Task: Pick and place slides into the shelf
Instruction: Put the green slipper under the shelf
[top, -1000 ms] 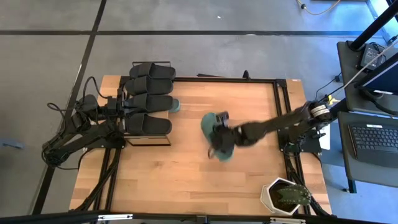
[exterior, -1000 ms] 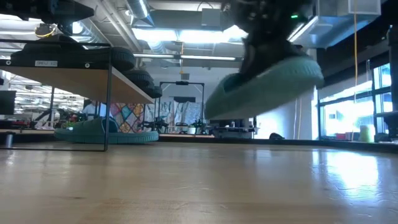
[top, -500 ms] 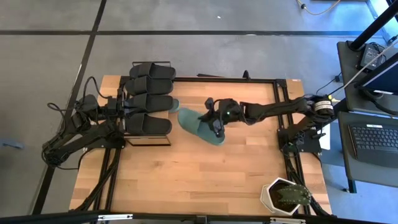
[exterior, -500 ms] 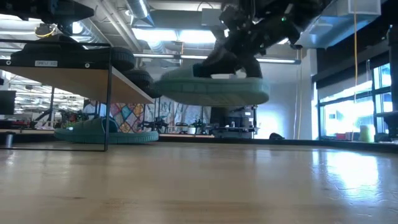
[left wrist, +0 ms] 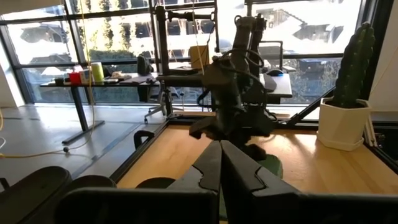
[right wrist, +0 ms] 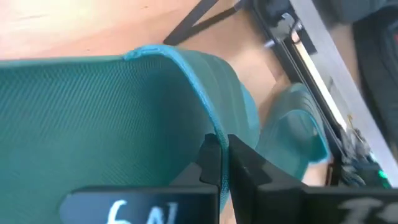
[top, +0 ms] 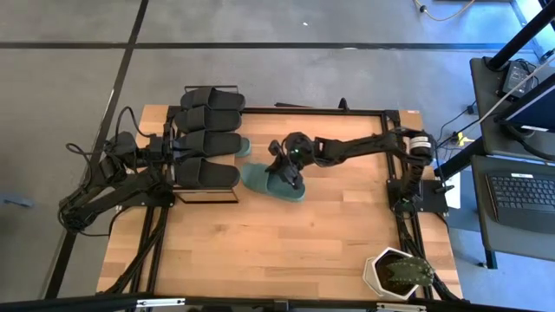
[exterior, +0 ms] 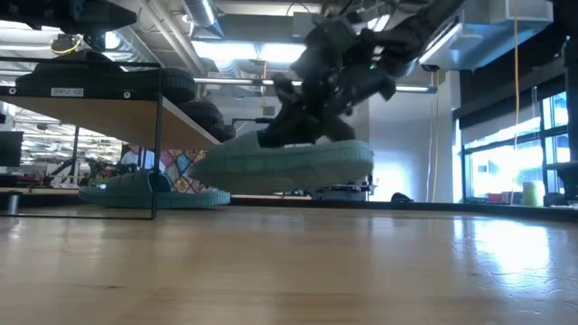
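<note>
My right gripper (top: 286, 161) reaches in from the table's right and is shut on a teal-green slide (top: 273, 180), which shows in the low view (exterior: 280, 167) hanging above the table just right of the shelf (top: 208, 143). The second teal slide (exterior: 153, 192) lies sole-down on the table under the shelf's wooden board (exterior: 108, 110), with its heel (top: 245, 146) sticking out. Black slides (top: 208, 117) lie sole-down in a row on the board. My left gripper (left wrist: 221, 168) waits shut at the shelf's left side. My right gripper pinches the teal slide's wide strap at its edge (right wrist: 208, 121) between its two fingers (right wrist: 239, 165). It comes slanting down from the table's right. The slide hangs below the fingers, lifted clear of the table, its sole (exterior: 271, 176) about level.
A potted cactus (top: 397, 273) stands at the table's near right corner. A black metal frame (top: 390, 130) runs along the far and right edges. Bare wood (top: 260, 251) stretches across the middle and near part of the table.
My right gripper has moved toward the table's left, toward the shelf, carrying the teal slide. The slide was tipped steeply a second ago; it has turned level and now hangs lower and closer to the shelf, still clear of the table.
</note>
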`<state>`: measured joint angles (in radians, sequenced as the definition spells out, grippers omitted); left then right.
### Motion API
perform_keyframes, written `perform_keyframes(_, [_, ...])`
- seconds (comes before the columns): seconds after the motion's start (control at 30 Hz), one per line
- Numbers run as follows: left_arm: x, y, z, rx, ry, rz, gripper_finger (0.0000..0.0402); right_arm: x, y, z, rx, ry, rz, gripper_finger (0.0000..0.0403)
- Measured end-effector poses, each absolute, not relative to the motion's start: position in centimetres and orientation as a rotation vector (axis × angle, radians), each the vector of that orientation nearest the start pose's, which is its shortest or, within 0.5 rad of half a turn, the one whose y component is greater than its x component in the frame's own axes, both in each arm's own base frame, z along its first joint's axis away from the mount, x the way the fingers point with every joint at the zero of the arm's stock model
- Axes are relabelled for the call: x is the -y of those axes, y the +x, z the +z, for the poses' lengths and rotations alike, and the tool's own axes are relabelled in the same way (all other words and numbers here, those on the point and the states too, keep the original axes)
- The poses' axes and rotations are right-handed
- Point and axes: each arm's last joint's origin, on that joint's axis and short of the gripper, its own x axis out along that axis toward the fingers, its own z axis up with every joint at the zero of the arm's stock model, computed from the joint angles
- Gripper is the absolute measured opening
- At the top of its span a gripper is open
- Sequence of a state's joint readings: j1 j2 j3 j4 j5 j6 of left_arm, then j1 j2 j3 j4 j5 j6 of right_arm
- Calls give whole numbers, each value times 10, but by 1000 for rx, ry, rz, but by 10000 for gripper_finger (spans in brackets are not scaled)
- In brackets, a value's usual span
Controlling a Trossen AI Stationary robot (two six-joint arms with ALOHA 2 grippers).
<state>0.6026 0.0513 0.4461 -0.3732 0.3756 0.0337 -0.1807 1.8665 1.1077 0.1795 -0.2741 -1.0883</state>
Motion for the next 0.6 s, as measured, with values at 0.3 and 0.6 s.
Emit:
perform_keyframes(0.3, [-22, 51, 269, 15, 45, 228, 0, 82, 426, 167, -425, -1011, 453, 12])
perform_keyframes(0.6, [-22, 51, 269, 15, 44, 229, 0, 91, 448, 148, -423, -1023, 479, 12])
